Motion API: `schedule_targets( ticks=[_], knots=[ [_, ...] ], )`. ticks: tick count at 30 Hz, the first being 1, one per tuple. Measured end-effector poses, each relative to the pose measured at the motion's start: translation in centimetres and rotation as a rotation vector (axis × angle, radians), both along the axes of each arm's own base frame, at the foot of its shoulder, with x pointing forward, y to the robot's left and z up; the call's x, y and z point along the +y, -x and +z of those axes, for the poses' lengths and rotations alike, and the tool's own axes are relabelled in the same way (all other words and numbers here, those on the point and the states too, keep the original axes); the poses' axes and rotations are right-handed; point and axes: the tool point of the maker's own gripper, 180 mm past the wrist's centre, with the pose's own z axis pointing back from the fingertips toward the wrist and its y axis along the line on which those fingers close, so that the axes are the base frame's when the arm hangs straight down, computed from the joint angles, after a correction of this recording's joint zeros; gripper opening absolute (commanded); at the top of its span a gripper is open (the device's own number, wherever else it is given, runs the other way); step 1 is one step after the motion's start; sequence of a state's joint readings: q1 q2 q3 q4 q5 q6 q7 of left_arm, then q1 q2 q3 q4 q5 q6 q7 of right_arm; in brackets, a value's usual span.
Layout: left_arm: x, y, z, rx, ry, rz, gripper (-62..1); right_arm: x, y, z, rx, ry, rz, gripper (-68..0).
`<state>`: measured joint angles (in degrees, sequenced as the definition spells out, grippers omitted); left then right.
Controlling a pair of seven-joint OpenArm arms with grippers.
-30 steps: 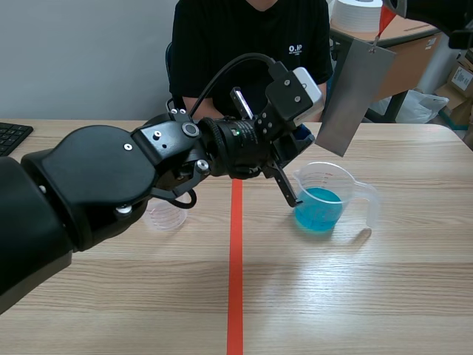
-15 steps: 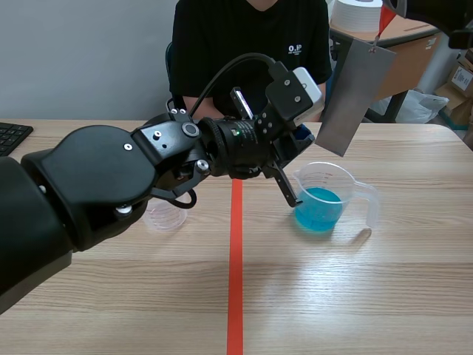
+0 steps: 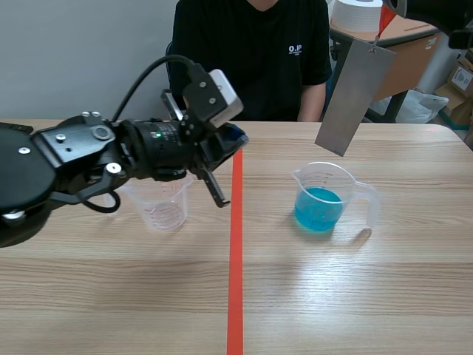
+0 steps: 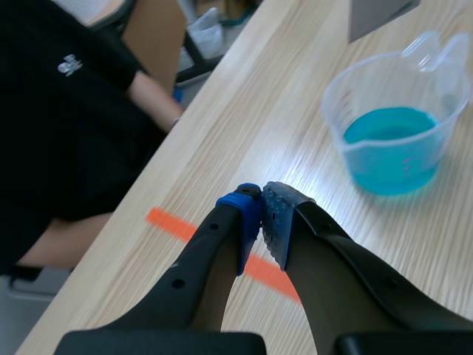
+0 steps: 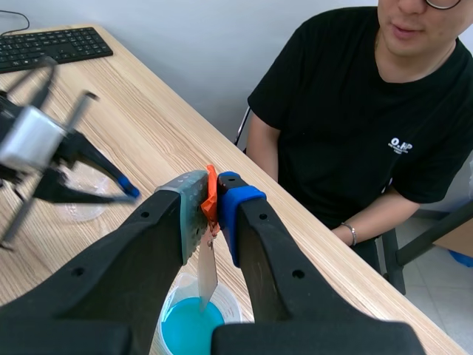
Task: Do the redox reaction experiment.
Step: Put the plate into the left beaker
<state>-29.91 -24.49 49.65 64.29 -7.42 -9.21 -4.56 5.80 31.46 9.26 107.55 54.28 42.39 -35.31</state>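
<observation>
A clear beaker (image 3: 323,197) holding blue liquid stands right of the orange tape line. High above it hangs a grey metal sheet (image 3: 355,92) by an orange-red tab (image 5: 211,194), and my right gripper (image 5: 212,203) is shut on that tab. The sheet's lower end (image 5: 207,272) hovers over the beaker (image 5: 188,325) without touching the liquid. My left gripper (image 3: 220,198) is shut with nothing in it, its pads (image 4: 247,214) meeting. It sits left of the tape, beside an empty clear cup (image 3: 165,205). The beaker (image 4: 392,144) lies ahead of it, well apart.
A person in a black shirt (image 3: 251,52) sits across the table. A keyboard (image 3: 11,137) lies at the far left edge. Boxes and a white roll (image 3: 356,15) stand behind the table at the right. The near half of the table (image 3: 332,296) is bare wood.
My left arm has drawn back from the beaker's rim to the left, across the tape line, and now stands by the empty cup. The right gripper and sheet have not moved.
</observation>
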Motion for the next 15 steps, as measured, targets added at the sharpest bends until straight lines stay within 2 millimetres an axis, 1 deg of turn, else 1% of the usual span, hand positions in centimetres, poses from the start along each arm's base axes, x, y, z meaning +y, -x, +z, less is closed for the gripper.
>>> schedule_targets(
  ticks=[4, 6, 11, 13, 15],
  knots=[
    [4.1, 2.1, -0.3, 0.013, -0.026, 0.037, -56.0, 0.0, 0.0, 0.0, 0.0, 0.0, 0.0, -65.8],
    [6.7, 3.3, -0.6, 0.033, -0.04, 0.074, -56.0, 0.0, 0.0, 0.0, 0.001, 0.001, 0.0, -65.8],
    [14.2, 5.4, -1.8, 0.098, -0.086, 0.238, -56.0, 0.0, 0.0, 0.0, 0.002, 0.002, -0.001, -65.8],
    [17.3, 6.3, -2.6, 0.122, -0.117, 0.322, -56.0, 0.0, 0.0, 0.0, 0.002, 0.002, -0.001, -65.8],
    [20.1, 7.7, -3.8, 0.16, -0.148, 0.391, -56.0, 0.0, 0.0, 0.0, 0.002, 0.002, -0.001, -65.8]
  ],
)
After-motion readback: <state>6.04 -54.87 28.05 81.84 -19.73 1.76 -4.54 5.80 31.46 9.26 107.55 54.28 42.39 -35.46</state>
